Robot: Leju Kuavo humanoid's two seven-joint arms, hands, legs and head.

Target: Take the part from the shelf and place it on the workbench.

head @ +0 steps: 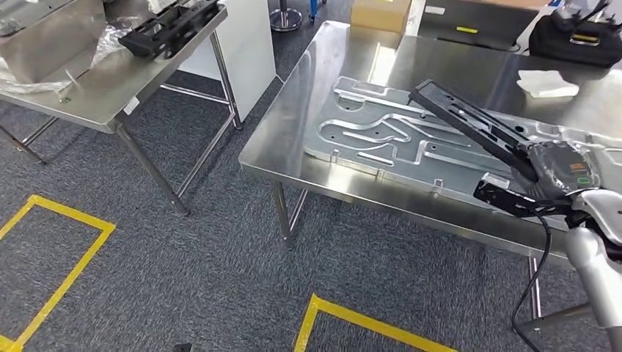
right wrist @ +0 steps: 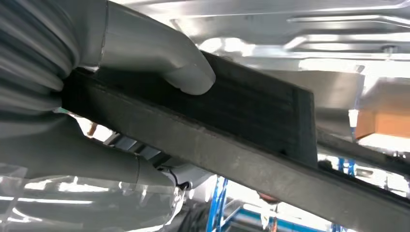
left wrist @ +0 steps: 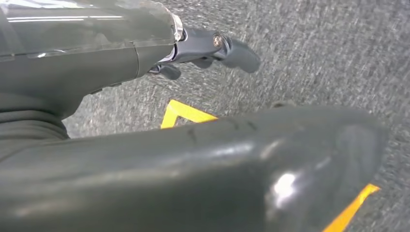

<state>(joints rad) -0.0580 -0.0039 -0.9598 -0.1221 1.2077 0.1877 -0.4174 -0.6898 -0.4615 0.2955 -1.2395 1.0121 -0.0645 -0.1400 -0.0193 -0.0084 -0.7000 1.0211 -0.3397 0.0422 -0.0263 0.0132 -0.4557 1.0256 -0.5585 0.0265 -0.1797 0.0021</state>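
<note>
Grey carpet surrounds the steel workbench (head: 308,110). Over its near right edge, the right hand (head: 561,172) clamps fingers on the long black part (head: 469,121), tilted above a stamped plate (head: 381,139), apparently for setting down. Whether the left hand (left wrist: 212,48) is closed, I cannot tell.

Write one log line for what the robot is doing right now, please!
phase: carrying | right hand: holds long black part above workbench | under part: stamped metal panel | left hand: hanging over carpet, empty

Bright overhead glare on the steel workbench (head: 345,81); blurred, soft close-up wrist views.
</note>
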